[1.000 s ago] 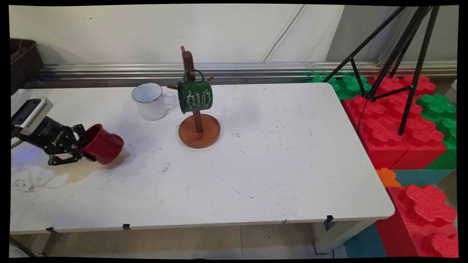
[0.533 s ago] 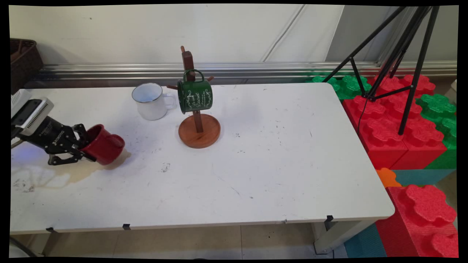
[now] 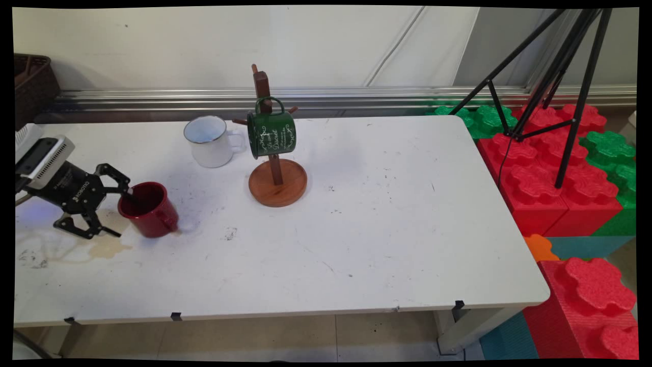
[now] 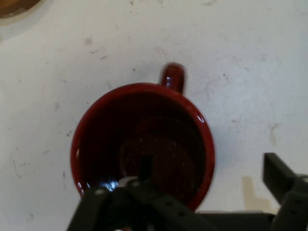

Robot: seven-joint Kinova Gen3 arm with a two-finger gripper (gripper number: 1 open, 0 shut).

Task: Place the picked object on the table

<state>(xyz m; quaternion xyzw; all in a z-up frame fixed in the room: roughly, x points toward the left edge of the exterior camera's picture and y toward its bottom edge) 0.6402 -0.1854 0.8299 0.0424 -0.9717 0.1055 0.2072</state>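
Observation:
A dark red mug [image 3: 150, 211] stands upright on the white table [image 3: 356, 229] at the left, its handle pointing toward the near right. My gripper [image 3: 124, 213] is open right beside it, coming in low from the left. One finger [image 3: 128, 191] reaches over the rim into the mug, and the other finger [image 3: 109, 232] stays outside on the near side. The hand view looks down into the red mug [image 4: 144, 139]; one finger [image 4: 144, 166] is inside it and the other finger [image 4: 276, 173] is out to the right. The gripper [image 4: 209, 192] straddles the mug's wall without squeezing it.
A white enamel mug [image 3: 208, 141] stands behind, beside a wooden mug tree [image 3: 277, 189] with a green mug [image 3: 271, 133] hanging on it. A brownish stain [image 3: 107, 248] lies near the gripper. A dark basket [image 3: 30, 84] sits at the back left. Foam blocks [image 3: 555, 178] and a tripod [image 3: 565, 76] stand right of the table.
The red mug was tilted on its side in the shut gripper. It now stands upright on the table and the fingers have spread open.

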